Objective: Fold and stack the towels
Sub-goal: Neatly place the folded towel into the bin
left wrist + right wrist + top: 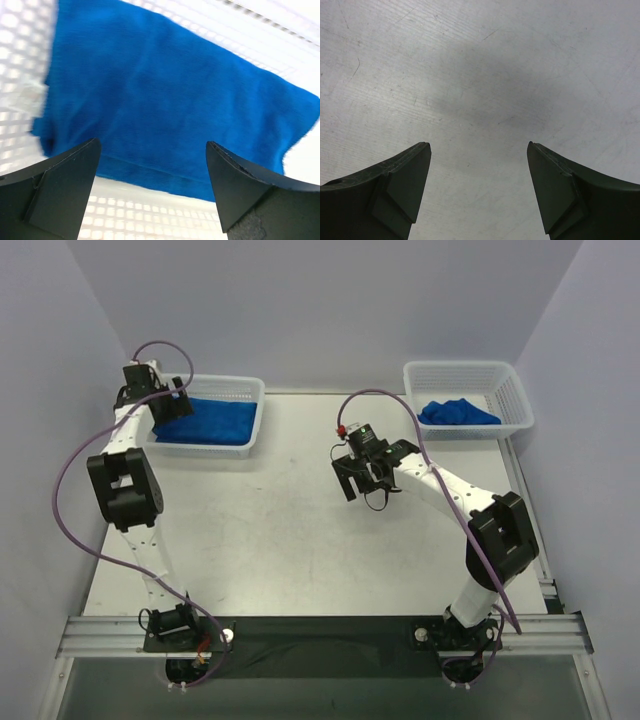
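Observation:
A flat, folded blue towel point(205, 422) lies in the left white mesh basket point(256, 392). My left gripper point(172, 400) hangs open over that basket's left end. In the left wrist view the towel point(165, 95) fills the space ahead of the left gripper point(152, 150), and lies between the fingers and the basket floor point(150, 215) below them. A crumpled blue towel point(457, 412) sits in the right basket point(516, 390). My right gripper point(352, 483) stands open over the middle of the table. The right wrist view shows the right gripper point(479, 150) above bare tabletop point(470, 75).
Both baskets stand at the table's far edge, one at each back corner. Grey walls close in the left, right and back sides. A purple cable point(60, 490) loops out from the left arm.

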